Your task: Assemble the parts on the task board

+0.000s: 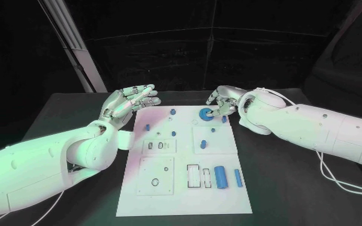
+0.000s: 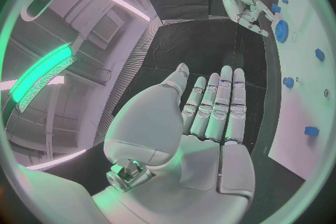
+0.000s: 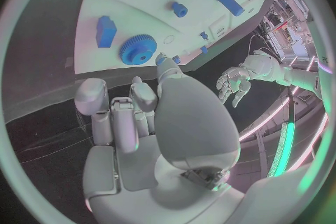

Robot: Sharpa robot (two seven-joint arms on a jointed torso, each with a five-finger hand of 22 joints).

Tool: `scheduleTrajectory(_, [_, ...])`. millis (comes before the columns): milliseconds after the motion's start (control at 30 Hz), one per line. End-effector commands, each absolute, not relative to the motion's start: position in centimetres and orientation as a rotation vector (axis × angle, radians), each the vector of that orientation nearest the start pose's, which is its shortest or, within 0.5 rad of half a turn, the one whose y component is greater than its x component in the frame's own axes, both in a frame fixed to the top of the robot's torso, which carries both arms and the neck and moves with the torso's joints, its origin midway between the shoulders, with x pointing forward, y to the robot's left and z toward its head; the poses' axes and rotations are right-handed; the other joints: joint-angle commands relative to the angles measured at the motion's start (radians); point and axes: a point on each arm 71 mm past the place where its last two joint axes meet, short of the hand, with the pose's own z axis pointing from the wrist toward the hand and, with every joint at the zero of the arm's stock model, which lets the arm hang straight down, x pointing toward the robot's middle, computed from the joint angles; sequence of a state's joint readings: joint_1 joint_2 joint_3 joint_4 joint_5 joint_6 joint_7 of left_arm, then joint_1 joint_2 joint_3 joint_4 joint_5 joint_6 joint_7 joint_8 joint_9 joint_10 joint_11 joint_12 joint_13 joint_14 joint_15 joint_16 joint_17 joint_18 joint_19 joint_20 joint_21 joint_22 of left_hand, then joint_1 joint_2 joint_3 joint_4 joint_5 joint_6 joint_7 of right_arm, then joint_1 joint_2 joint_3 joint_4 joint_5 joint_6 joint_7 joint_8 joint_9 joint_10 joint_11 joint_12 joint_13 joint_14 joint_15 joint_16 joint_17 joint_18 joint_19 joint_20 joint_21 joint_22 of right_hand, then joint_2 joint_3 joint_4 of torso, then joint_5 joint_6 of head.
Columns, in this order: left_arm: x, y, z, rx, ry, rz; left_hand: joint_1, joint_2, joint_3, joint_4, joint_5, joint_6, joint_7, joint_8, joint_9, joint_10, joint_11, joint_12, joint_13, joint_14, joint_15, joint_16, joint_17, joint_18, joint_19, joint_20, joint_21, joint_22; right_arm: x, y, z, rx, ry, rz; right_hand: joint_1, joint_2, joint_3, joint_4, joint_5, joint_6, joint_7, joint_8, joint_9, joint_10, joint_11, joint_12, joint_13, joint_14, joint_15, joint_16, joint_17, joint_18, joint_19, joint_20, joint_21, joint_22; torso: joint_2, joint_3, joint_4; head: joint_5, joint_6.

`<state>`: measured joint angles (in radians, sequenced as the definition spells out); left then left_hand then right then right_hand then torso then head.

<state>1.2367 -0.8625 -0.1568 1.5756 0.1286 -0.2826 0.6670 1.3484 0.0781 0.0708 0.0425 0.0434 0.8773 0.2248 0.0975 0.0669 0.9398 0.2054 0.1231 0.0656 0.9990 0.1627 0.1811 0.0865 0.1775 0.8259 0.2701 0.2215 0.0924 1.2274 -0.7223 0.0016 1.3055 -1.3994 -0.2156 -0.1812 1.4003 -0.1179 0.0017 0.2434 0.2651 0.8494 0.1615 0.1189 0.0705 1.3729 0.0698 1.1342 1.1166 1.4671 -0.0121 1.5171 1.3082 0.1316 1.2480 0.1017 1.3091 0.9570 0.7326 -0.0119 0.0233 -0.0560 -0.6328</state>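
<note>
Board: the white board (image 1: 184,184) lies in the middle of the black table (image 1: 68,111), its long side running from near to far.
Left hand: the left hand (image 1: 129,102) is raised at the board's far left corner, fingers straight and close together, thumb apart, nothing in it. The left wrist view shows the same hand (image 2: 210,109) flat and bare, over dark table beside the board's edge (image 2: 294,117).
Right hand: the right hand (image 1: 224,100) is at the board's far right corner, fingers curled down towards the gear. The right wrist view shows its fingers (image 3: 115,117) bent, their tips close to the gear's near rim; I cannot tell whether they touch it or hold anything.
Gear: a blue toothed gear (image 1: 206,113) sits on the far right part of the board, just beside the right hand; also clear in the right wrist view (image 3: 138,49).
Block: a small blue block (image 3: 106,31) stands just beside the gear on the side away from the board's middle.
Pegs: several small blue pegs stand on the far half, one at the far middle (image 1: 172,111), one near the left edge (image 1: 148,127), one in the centre (image 1: 203,144).
Cylinders: a thick blue cylinder (image 1: 220,177) and a thinner blue one (image 1: 238,178) lie side by side at the near right, parallel to the long side.
Slots: two white slots (image 1: 200,176) with dark outlines sit just left of the thick cylinder; a square plate with a round hole (image 1: 155,182) is at the near left.
</note>
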Motion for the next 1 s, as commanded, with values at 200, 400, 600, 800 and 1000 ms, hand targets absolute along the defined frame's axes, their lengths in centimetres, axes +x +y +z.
scheduleTrajectory(200, [47.16,20.85,-18.27,-1.09,1.239,-1.719,-0.003,0.004,0.0,-0.006,0.004,0.004,0.041,-0.005,-0.001,0.004,0.003,-0.003,-0.002,0.005,-0.002,-0.007,-0.001,0.005,0.01,0.0,-0.005,-0.002,54.01,-20.12,-18.07,-0.079,1.768,0.434,0.019,0.011,-0.006,0.013,0.003,-0.001,0.002,0.016,0.001,0.039,0.002,0.112,0.116,0.077,0.009,0.008,0.126,-0.018,0.013,0.002,0.009,0.01,0.0,-0.0025,0.0028,-0.001,-0.003])
scheduleTrajectory(400, [47.18,20.85,-18.28,-1.09,1.24,-1.72,-0.003,0.004,0.0,-0.006,0.004,0.004,0.041,-0.005,-0.001,0.004,0.003,-0.003,-0.002,0.005,-0.002,-0.007,-0.001,0.005,0.01,0.0,-0.005,-0.002,54.23,-19.98,-18.22,-0.102,1.774,0.402,0.025,0.017,-0.005,0.012,0.008,0.003,0.002,0.02,0.001,0.049,0.002,0.139,0.145,0.078,0.009,0.01,0.133,-0.018,0.014,0.002,0.012,0.015,0.0,-0.002,0.0021,-0.001,-0.006])
scheduleTrajectory(600, [47.2,20.86,-18.29,-1.09,1.24,-1.719,-0.003,0.004,0.0,-0.006,0.004,0.005,0.04,-0.005,-0.001,0.004,0.003,-0.004,-0.001,0.006,-0.002,-0.007,-0.001,0.005,0.01,0.0,-0.005,-0.002,54.34,-19.92,-18.59,-0.129,1.812,0.386,0.031,0.022,-0.005,0.009,0.009,0.006,0.001,0.023,0.001,0.059,0.002,0.162,0.169,0.079,0.009,0.012,0.137,-0.019,0.016,0.002,0.014,0.017,0.0,-0.0019,0.0019,-0.002,-0.01])
scheduleTrajectory(800, [47.24,20.88,-18.3,-1.09,1.239,-1.717,-0.003,0.004,0.001,-0.006,0.004,0.005,0.04,-0.006,-0.001,0.004,0.003,-0.004,-0.001,0.006,-0.002,-0.007,-0.001,0.005,0.01,0.0,-0.005,-0.002,54.42,-19.88,-18.73,-0.138,1.825,0.384,0.034,0.027,-0.005,0.007,0.008,0.013,0.0,0.029,0.002,0.061,0.001,0.17,0.178,0.079,0.008,0.013,0.139,-0.019,0.016,0.002,0.014,0.018,0.0,-0.0014,0.0016,-0.001,-0.012])
scheduleTrajectory(1000, [47.27,20.87,-18.31,-1.089,1.239,-1.717,-0.003,0.004,0.001,-0.006,0.004,0.005,0.04,-0.006,-0.001,0.004,0.003,-0.004,-0.001,0.006,-0.002,-0.007,-0.001,0.005,0.01,0.0,-0.005,-0.002,54.5,-19.76,-18.82,-0.143,1.83,0.384,0.042,0.039,-0.002,0.0,0.008,0.03,-0.004,0.04,0.003,0.064,-0.002,0.18,0.191,0.079,0.006,0.014,0.142,-0.019,0.017,0.001,0.016,0.021,0.0,-0.0014,0.0019,0.0,-0.014])
